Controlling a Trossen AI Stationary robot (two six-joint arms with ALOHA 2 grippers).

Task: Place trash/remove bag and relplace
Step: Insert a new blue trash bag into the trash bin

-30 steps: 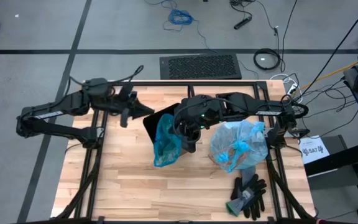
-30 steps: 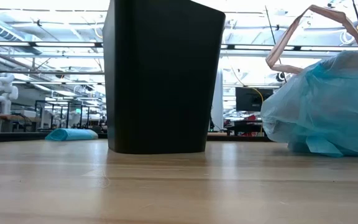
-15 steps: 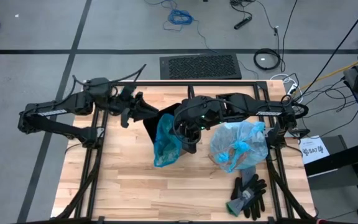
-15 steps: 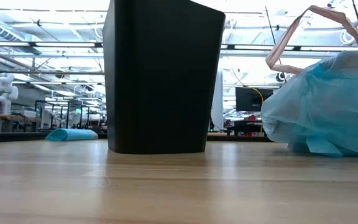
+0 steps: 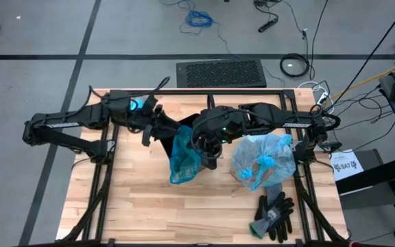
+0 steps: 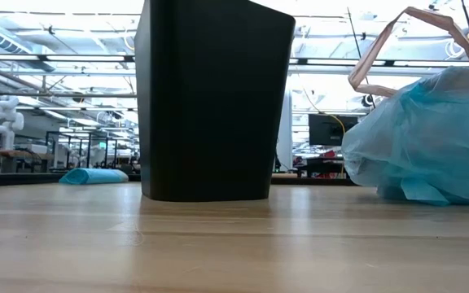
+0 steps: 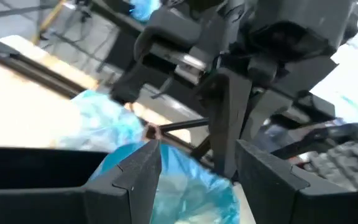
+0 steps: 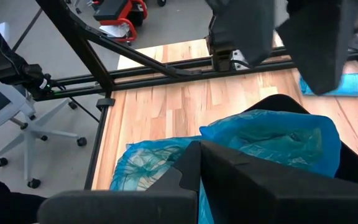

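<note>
Black bin (image 5: 173, 137): table (image 5: 142, 206) centre, upright.
Bag (image 5: 182, 156): pale-blue liner draped over bin's front rim, hanging down the side.
L gripper (image 5: 158, 123): at bin's rear-left rim, fingers (image 7: 132, 180) spread, holding nothing.
R gripper (image 5: 208, 152): at bin's right rim, fingers (image 8: 185, 180) closed, pinching bag.
Filled blue bag w/ trash (image 5: 265, 162): right of bin.
Gloves (image 5: 274, 214): front-right of bin.

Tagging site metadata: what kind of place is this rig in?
Likely a robotics lab in an open industrial hall: a white robot arm stands in the background, loose cables lie on the bare grey floor, and an office chair is nearby.
</note>
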